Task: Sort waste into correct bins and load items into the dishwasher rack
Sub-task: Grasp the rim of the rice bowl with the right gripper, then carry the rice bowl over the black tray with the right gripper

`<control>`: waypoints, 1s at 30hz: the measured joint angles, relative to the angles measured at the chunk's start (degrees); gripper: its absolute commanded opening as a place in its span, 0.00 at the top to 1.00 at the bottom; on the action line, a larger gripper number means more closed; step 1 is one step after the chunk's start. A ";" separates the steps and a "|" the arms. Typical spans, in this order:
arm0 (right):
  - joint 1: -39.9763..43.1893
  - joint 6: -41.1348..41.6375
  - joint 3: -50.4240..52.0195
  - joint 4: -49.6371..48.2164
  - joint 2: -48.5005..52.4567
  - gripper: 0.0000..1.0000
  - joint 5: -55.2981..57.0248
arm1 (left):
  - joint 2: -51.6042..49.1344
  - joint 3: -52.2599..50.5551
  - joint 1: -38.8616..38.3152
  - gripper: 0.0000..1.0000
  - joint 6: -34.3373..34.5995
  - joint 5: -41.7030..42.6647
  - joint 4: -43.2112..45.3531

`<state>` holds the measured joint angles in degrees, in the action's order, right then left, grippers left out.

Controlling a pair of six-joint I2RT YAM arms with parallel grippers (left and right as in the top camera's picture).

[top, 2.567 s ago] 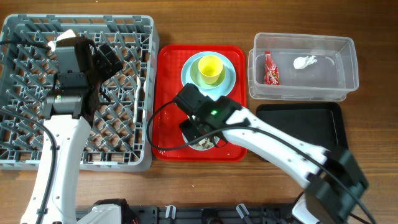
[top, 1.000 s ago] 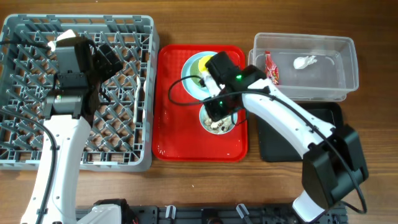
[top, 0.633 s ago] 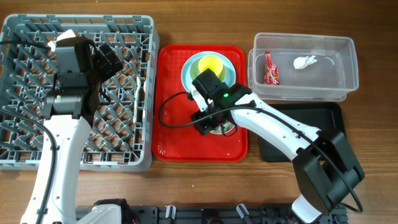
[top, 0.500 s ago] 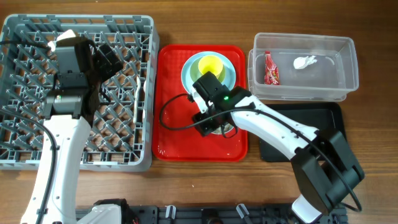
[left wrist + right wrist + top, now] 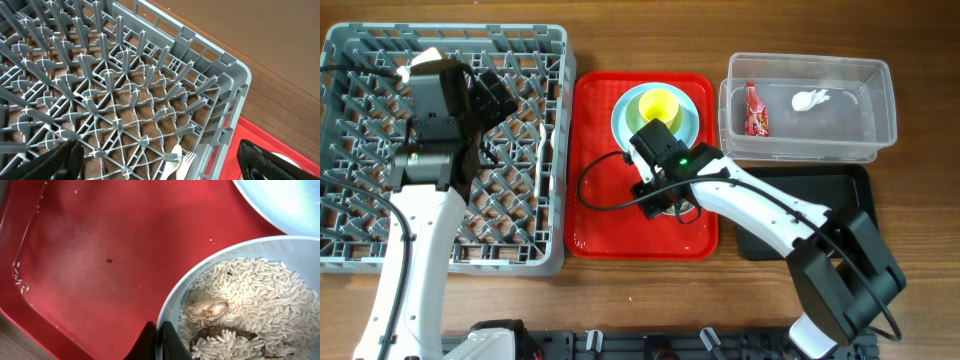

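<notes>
A small pale blue bowl (image 5: 200, 287) stands on the red serving tray (image 5: 100, 255), filled with white rice grains (image 5: 255, 295), a peanut shell (image 5: 206, 310) and a brown scrap. My right gripper (image 5: 160, 341) is shut on the bowl's near-left rim, one finger inside and one outside. From overhead, the right gripper (image 5: 655, 198) hides most of the bowl. Behind it a yellow cup (image 5: 658, 105) sits on the pale blue plate (image 5: 624, 118). My left gripper (image 5: 162, 162) hangs open over the dishwasher rack (image 5: 235, 85), where the white spoon (image 5: 171, 161) and fork (image 5: 186, 161) lie.
The clear tub (image 5: 807, 62) at the back right holds a red wrapper (image 5: 754, 110) and a white tissue (image 5: 810, 99). A black tray (image 5: 820, 205) lies in front of it, partly under my right arm. Loose rice grains dot the red tray's corner (image 5: 20, 275).
My right gripper moved down to the bowl's left side, then closed its jaws on the rim. The left arm has not moved.
</notes>
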<state>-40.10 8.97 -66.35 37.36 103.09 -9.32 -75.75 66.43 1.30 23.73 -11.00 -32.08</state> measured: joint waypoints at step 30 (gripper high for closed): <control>11.19 16.76 -0.98 26.49 -26.08 0.96 11.34 | 0.00 0.00 0.00 0.00 0.00 0.00 0.00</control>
<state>-28.91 25.74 -67.33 63.86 77.01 2.02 -75.75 66.43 1.30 23.73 -11.00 -32.08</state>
